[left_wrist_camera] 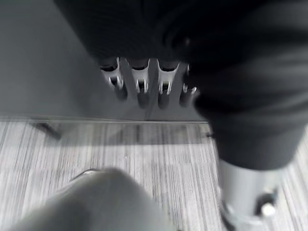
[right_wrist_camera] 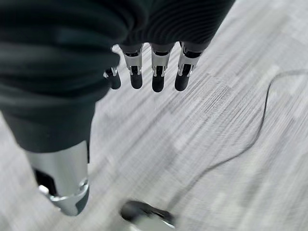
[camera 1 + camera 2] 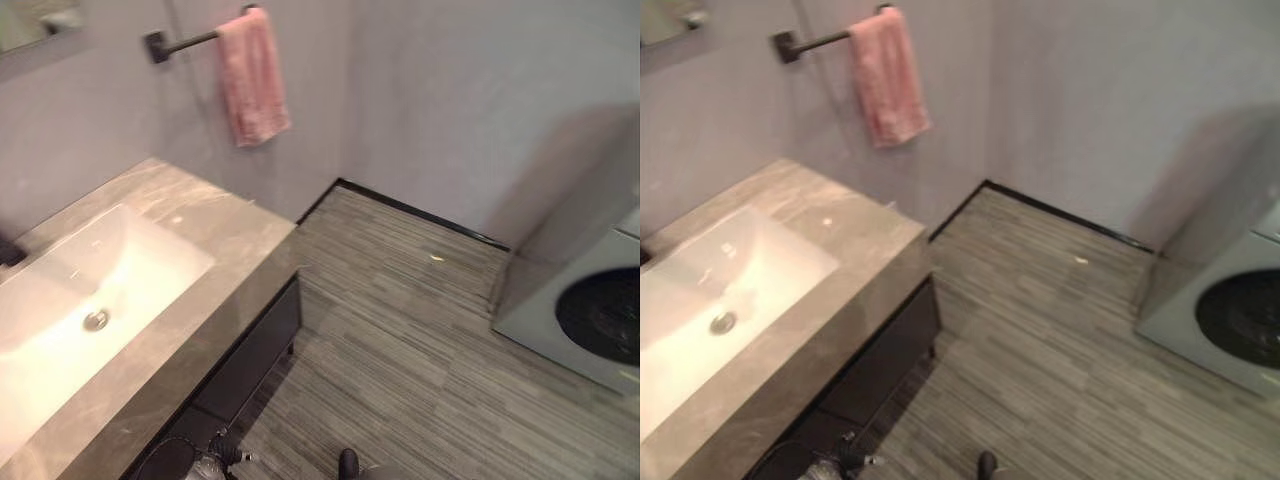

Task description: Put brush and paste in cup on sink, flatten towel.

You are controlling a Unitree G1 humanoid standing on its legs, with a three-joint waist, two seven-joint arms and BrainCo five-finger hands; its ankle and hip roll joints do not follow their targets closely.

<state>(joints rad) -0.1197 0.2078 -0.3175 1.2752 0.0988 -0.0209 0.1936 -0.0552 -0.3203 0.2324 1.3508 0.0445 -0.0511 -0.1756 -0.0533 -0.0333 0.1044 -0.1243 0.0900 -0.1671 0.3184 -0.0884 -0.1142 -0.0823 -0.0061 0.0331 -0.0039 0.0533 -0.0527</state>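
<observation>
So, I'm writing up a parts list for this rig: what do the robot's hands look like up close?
Each wrist view shows the same build. The left hand and right hand have a dark ribbed cover over back and wrist, a row of silver fingers with dark rounded tips, and a thicker silver thumb set apart.

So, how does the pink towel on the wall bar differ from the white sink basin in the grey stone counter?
The pink towel is soft cloth, while the white sink basin is hard and smooth. The towel hangs upright over the dark wall bar; the basin lies flat, sunk into the grey stone counter. The towel looks bunched and narrow; the basin is wide and rectangular, with a metal drain. Neither is touched by a hand.
</observation>
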